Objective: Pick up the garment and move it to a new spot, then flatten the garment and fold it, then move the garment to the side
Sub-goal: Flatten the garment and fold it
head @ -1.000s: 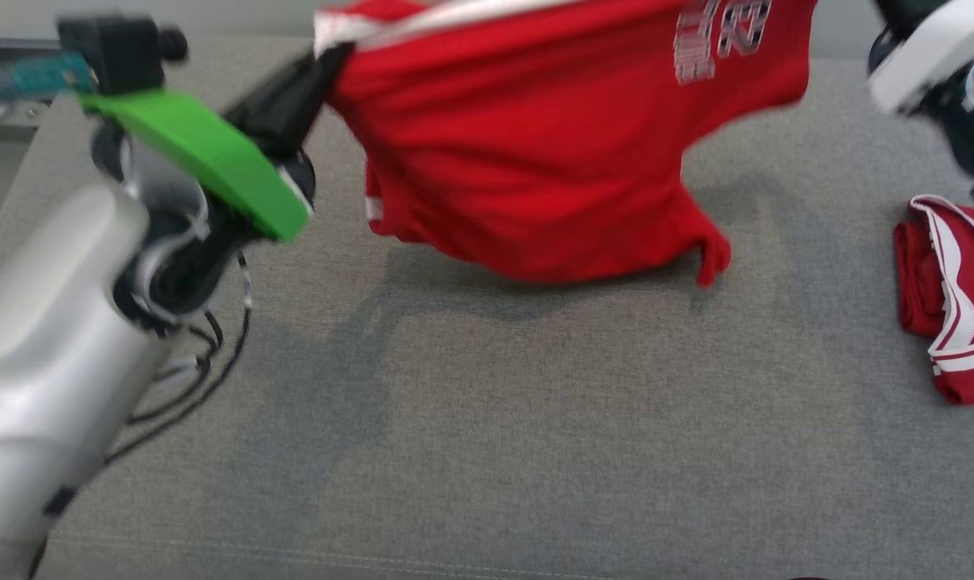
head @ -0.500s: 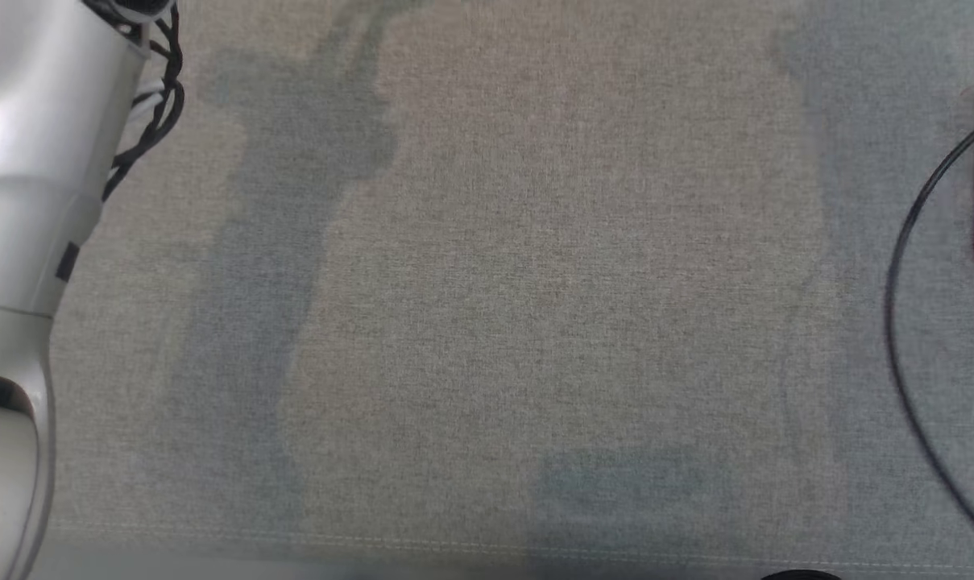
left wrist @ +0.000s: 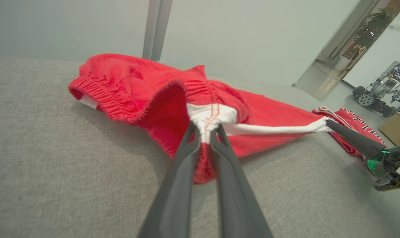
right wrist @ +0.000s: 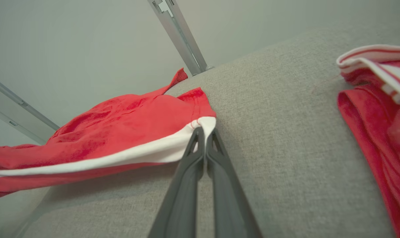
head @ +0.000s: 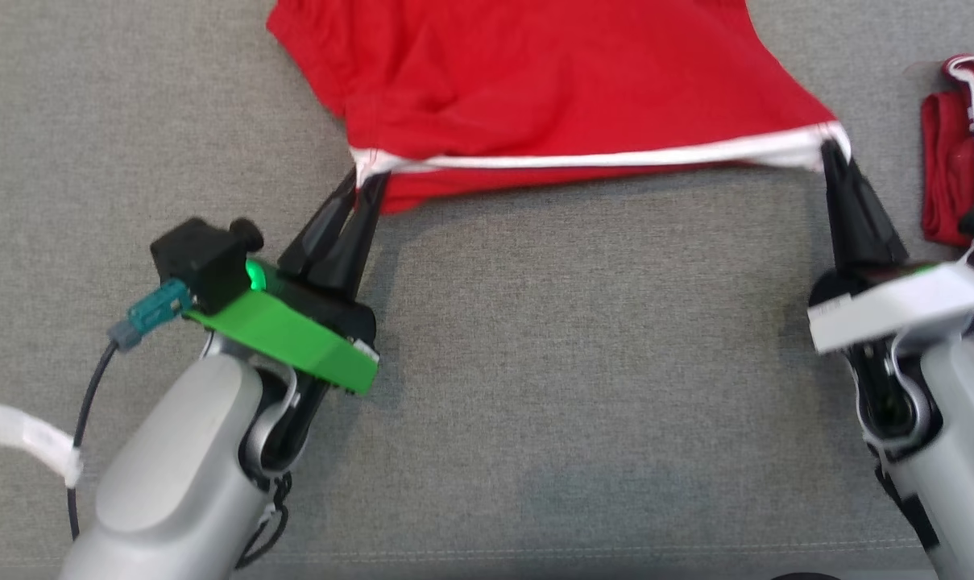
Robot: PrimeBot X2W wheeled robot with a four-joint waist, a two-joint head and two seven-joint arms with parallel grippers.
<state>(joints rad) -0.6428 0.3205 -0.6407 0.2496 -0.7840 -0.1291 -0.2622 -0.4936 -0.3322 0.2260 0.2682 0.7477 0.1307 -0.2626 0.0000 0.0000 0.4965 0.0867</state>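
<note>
Progress stood at the flattening stage, by my reading. Garment (head: 535, 80) lay on the grey worktop (head: 583, 362), toward its far middle, with most of its red cloth resting on the surface. Left end effector (head: 366, 181) was clenched on one corner of the white band (head: 615, 157), and the right end effector (head: 830, 151) was clenched on the other corner. The band ran taut between them and looked slightly lifted. A bunched elastic edge and some wrinkles showed on the far side in the left wrist view, so the spreading was not finished. The move to a new spot may have been done or still under way; I could not tell for sure. Folding had not begun, and the shift to the side was also left to do. Another red garment (head: 950, 145), seemingly folded, lay apart at the right edge.
</note>
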